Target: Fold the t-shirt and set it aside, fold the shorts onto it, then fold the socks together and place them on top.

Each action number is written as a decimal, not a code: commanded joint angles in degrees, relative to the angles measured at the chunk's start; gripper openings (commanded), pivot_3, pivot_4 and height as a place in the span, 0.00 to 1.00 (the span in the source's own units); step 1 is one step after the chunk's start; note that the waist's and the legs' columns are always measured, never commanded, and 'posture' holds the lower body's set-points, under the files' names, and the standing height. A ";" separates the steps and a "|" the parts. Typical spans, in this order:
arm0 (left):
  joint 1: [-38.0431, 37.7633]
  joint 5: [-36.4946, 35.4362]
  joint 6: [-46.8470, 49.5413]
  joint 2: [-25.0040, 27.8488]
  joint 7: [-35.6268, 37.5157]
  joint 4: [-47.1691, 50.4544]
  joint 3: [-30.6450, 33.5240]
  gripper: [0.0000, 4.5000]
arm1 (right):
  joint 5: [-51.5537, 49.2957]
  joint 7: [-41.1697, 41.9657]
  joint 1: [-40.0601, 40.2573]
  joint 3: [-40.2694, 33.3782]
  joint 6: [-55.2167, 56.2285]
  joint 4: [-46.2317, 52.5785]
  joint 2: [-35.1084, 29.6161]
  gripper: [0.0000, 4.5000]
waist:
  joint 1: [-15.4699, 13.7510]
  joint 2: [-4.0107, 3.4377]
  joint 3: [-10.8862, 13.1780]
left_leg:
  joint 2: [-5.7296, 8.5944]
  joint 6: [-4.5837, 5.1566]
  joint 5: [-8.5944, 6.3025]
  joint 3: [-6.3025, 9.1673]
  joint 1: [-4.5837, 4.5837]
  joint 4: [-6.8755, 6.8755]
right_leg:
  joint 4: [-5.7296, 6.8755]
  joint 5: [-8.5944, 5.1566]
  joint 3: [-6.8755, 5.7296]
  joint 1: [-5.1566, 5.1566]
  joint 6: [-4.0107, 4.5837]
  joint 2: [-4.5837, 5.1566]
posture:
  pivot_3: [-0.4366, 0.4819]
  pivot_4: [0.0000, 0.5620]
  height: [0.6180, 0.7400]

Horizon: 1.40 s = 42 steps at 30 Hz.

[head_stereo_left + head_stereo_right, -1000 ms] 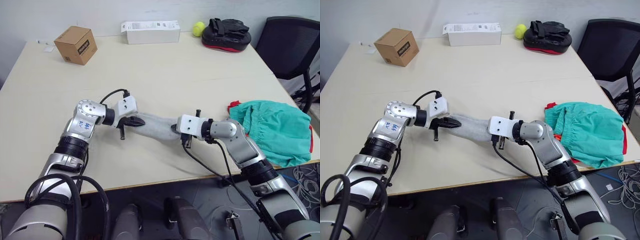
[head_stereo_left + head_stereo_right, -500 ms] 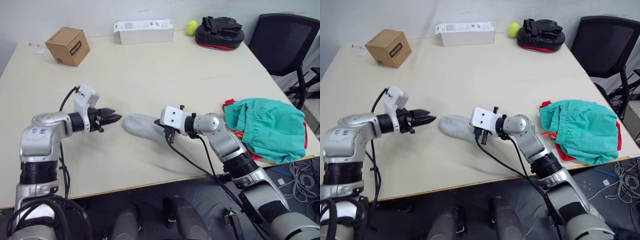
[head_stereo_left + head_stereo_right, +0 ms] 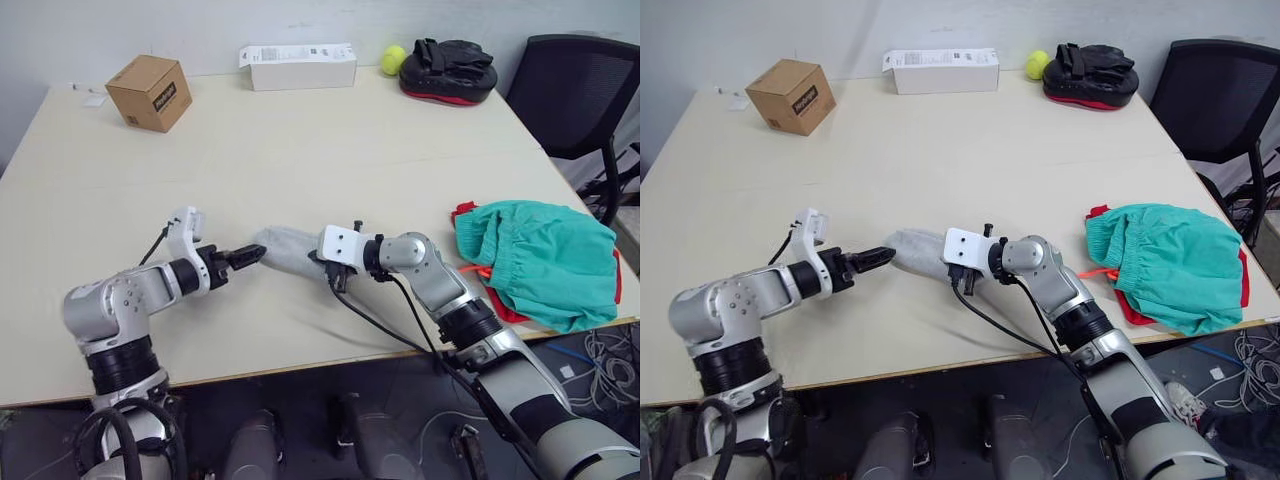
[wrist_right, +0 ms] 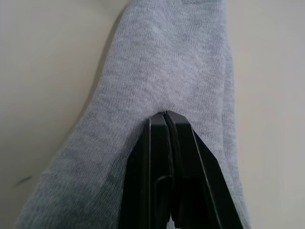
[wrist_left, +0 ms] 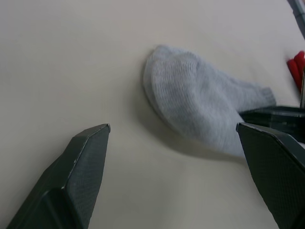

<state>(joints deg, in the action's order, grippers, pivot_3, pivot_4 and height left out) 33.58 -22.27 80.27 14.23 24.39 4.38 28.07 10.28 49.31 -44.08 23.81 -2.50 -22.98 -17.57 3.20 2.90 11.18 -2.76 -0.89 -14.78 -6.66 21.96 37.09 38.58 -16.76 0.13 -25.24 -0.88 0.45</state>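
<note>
Right gripper (image 4: 166, 125) pinches the grey socks (image 3: 290, 250) with fingers together at table (image 3: 300, 150) centre. Left gripper (image 3: 252, 256), fingers spread apart, sits at the socks' nine o'clock end. Shorts (image 3: 545, 255) cover the t-shirt (image 3: 467, 213) at three o'clock.

The setting looks like an office or lab room used for robot trials. A wide, pale beige table (image 3: 330, 130) stands against a plain white wall (image 3: 150, 25). A black mesh office chair (image 3: 578, 85) sits at about 2 o'clock, and loose cables (image 3: 610, 355) lie on the floor at 4 o'clock. At 12 o'clock rests a white carton (image 3: 298, 66), with a cardboard box (image 3: 150, 91) at 11 o'clock.
</note>
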 commanded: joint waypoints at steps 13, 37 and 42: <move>7.38 -5.13 -2.57 -5.70 -7.22 -12.05 3.34 0.34 | 0.13 0.35 2.34 -0.93 -2.18 2.86 -1.62 0.00 | -0.09 -0.02 0.01 | -0.05 -0.42 -0.23 0.07 -0.57 -0.22 | -0.64 0.02 -0.15 0.85 -0.08 0.01 | 0.48 0.27 1.00; 10.44 -3.22 -15.57 5.52 5.88 -1.15 -35.64 0.00 | 0.08 -1.11 5.62 -2.32 -3.89 5.68 -2.81 0.00 | -0.07 -0.02 0.02 | 0.04 -0.58 0.01 -0.07 -0.74 -0.82 | -0.81 0.00 0.03 0.78 -0.05 0.00 | 0.48 0.27 1.00; 10.81 -3.52 -15.77 5.34 6.60 -2.98 -35.08 0.20 | -0.51 -0.85 7.25 -3.25 -5.28 8.86 -4.50 0.00 | -0.17 -0.01 0.02 | 0.06 -0.27 0.14 -0.05 -0.73 -0.85 | -0.85 0.00 0.04 0.79 -0.06 0.01 | 0.48 0.27 1.00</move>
<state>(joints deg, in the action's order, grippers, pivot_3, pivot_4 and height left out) 43.36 -25.71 65.31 19.67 30.51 1.17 -7.70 9.73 48.08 -38.14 21.72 -6.47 -14.79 -20.47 3.03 2.89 11.21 -2.70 -1.15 -14.64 -6.72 21.25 36.22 37.72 -16.76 0.17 -24.46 -0.94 0.47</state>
